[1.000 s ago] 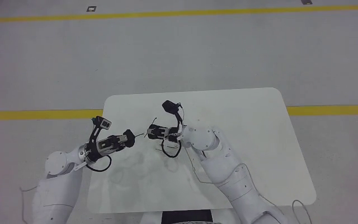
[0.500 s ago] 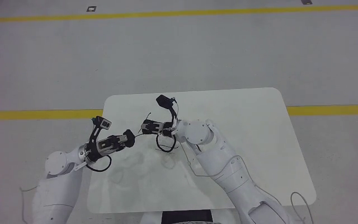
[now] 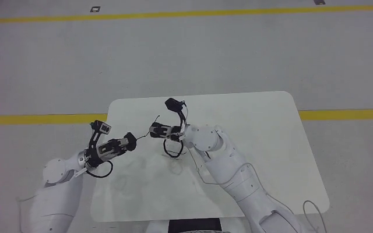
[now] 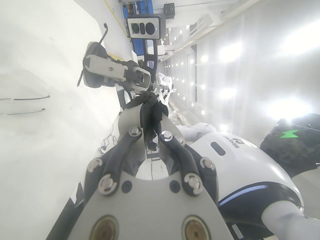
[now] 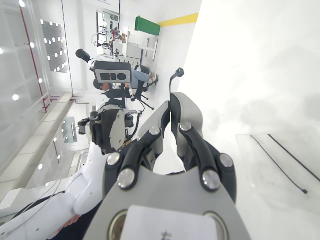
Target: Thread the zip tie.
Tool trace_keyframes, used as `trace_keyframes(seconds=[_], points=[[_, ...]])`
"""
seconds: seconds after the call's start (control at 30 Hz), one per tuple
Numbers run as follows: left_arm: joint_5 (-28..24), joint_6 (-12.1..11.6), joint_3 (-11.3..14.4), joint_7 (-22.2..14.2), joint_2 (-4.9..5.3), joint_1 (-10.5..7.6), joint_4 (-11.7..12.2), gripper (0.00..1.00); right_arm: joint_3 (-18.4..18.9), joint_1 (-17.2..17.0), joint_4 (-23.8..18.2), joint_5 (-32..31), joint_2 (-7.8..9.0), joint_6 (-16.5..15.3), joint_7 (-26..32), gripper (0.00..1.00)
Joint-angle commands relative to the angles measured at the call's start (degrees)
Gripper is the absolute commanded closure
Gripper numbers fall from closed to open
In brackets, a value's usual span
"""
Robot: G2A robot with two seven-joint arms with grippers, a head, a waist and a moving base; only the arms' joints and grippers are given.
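Observation:
My right gripper [image 3: 153,131] hovers over the left part of the white table [image 3: 250,116], shut on a black zip tie [image 3: 157,121]. In the right wrist view the tie [image 5: 175,76] sticks out past the closed right gripper [image 5: 171,103], head at its free end. My left gripper [image 3: 132,141] sits just left of it, shut on a thin black strap [image 3: 141,137] that points at the right gripper. The left wrist view shows my left gripper [image 4: 150,104] closed, with the right gripper [image 4: 100,69] and its tie [image 4: 104,32] a short way beyond.
Two spare black zip ties [image 5: 277,162] lie side by side on the table [image 5: 250,51]; they appear as zip ties [image 4: 30,98] on the tabletop in the left wrist view. The table's left edge runs close to both grippers. A wide bare stretch of table lies to the right.
The right gripper has carried its zip tie left and slightly farther away, closing on the left gripper before the two drew apart again. The left arm has shifted a little left and away. Both stay shut.

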Motion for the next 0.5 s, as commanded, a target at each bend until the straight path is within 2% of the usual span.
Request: trace_keyframes(seconds=[0.0, 0.2, 0.4, 0.47], points=[[-0.21, -0.15, -0.49, -0.13, 0.2, 0.32, 0.26, 1.0, 0.21, -0.1, -0.26, -0.8, 0.22, 0.38, -1.01, 1.0], [-0.44, -0.22, -1.89, 0.37, 0.64, 1.08, 0.64, 1.0, 1.06, -0.92, -2.26, -3.56, 1.05, 0.79, -3.02, 1.0], [-0.09, -0.22, -3.19, 1.71, 0.63, 1.26, 1.8, 1.0, 1.55, -3.43, -6.91, -6.34, 2.01, 1.26, -3.68, 1.0], [1.33, -0.22, -3.39, 1.77, 0.64, 1.06, 1.36, 1.0, 1.33, -3.85, -8.02, -7.76, 2.2, 1.06, -4.28, 1.0]])
